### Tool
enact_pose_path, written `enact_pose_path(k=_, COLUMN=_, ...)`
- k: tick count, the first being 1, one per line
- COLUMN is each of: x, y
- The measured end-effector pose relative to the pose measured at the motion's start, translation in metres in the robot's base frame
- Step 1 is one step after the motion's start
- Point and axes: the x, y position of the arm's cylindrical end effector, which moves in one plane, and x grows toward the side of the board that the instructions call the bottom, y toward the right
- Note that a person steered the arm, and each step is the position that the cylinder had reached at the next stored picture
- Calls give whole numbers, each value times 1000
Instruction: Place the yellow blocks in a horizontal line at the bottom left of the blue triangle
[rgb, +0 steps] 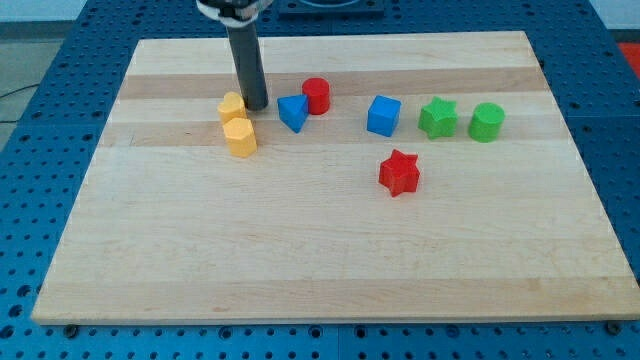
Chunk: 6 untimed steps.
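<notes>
You have eight blocks on the wooden board (330, 260), all in its upper half. Two are yellow, two blue, two red, two green.

The two yellow ones sit together toward the view's left: yellow block A (232, 106) at 12 o'clock of yellow block B (240, 137), the pair touching or nearly so, stacked in a near-vertical column, B slightly to the right. A is heart-shaped; B is a hexagon.

The blue triangle (292, 112) lies at 3 o'clock of A, a short gap between them. Both yellows are to its left, with B at about its 8 o'clock.

My tip (256, 105) stands in that gap, just at 3 o'clock of A, touching it or almost, and at 9 o'clock of the triangle. There are no jaws here: the arm ends in a plain dark rod (246, 65), so nothing is gripped.

The red cylinder (316, 95) is at 1 o'clock of the triangle, close beside it. The blue cube (383, 115) is farther right. The green star (437, 117) and the green cylinder (487, 121) follow at 3 o'clock of the cube, side by side. The red star (399, 172) sits alone at 5 o'clock of the cube.
</notes>
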Motion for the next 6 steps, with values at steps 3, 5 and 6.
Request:
enact_pose_path(k=3, x=-17, y=148)
enact_pose_path(k=5, x=-5, y=67)
enact_pose_path(k=6, x=-28, y=17)
